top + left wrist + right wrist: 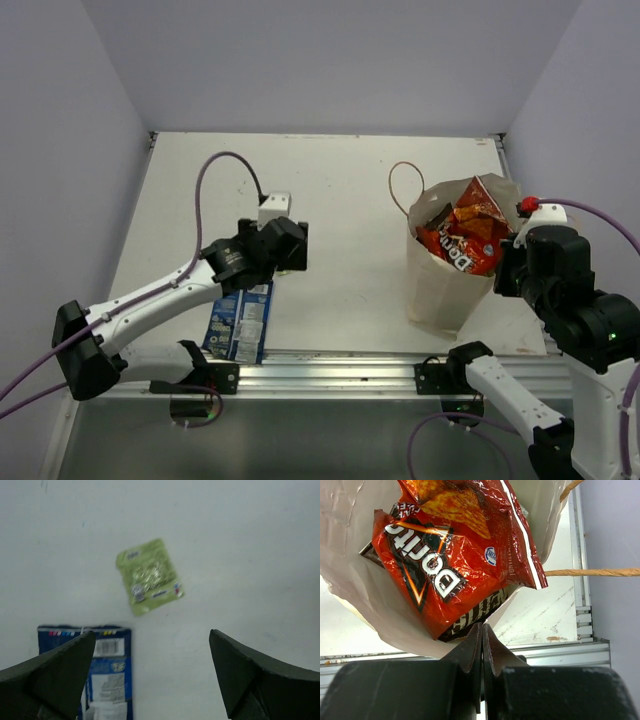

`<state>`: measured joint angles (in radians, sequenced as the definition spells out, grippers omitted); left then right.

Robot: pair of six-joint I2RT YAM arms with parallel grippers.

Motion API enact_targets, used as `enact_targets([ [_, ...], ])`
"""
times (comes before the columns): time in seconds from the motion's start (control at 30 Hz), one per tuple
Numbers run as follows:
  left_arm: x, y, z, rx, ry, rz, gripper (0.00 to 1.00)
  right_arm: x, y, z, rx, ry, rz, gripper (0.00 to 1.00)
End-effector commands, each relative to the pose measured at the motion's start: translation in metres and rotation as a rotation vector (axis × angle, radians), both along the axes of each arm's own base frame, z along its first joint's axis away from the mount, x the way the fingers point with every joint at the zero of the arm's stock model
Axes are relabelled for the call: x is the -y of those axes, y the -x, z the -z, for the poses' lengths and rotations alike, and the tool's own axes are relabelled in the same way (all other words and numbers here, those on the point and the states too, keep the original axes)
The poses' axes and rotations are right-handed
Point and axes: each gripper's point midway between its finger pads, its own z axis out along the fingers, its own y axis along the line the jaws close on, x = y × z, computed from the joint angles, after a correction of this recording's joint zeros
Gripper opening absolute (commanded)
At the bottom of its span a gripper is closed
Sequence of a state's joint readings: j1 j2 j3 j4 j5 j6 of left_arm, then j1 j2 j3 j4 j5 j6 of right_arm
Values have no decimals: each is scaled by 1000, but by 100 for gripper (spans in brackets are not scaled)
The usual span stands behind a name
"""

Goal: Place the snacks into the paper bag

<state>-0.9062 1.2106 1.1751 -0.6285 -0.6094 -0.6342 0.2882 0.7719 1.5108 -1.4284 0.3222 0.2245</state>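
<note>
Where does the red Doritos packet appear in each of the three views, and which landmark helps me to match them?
Top external: the red Doritos packet is right of centre, sticking out of the paper bag.
Left wrist: not in it.
Right wrist: it fills the upper centre, inside the same bag.
Shared landmark: the bag's open mouth.

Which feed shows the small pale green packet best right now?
Left wrist view: the small pale green packet lies flat, unobstructed, ahead of the open left claw, apart from the blue packet. Top external does not show it; the left arm seems to cover it. Right wrist shows the paper bag, Doritos and a dark packet beneath them.
</note>
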Motion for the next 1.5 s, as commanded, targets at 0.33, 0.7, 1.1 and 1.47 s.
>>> enact_targets([
  [0.33, -86, 90, 146, -338, 15, -297, 100, -8, -1, -10, 32, -23, -52, 0],
  [0.7, -92, 119, 234, -516, -75, -280, 100, -10, 1, -10, 35, -34, -64, 0],
  [1.1, -75, 89, 204, -417, -100, -240, 0, -8, 0, -10, 35, -25, -55, 0],
  [1.47, 97, -17, -189, 274, 364, 253, 0, -6, -2, -11, 33, -11, -43, 0],
])
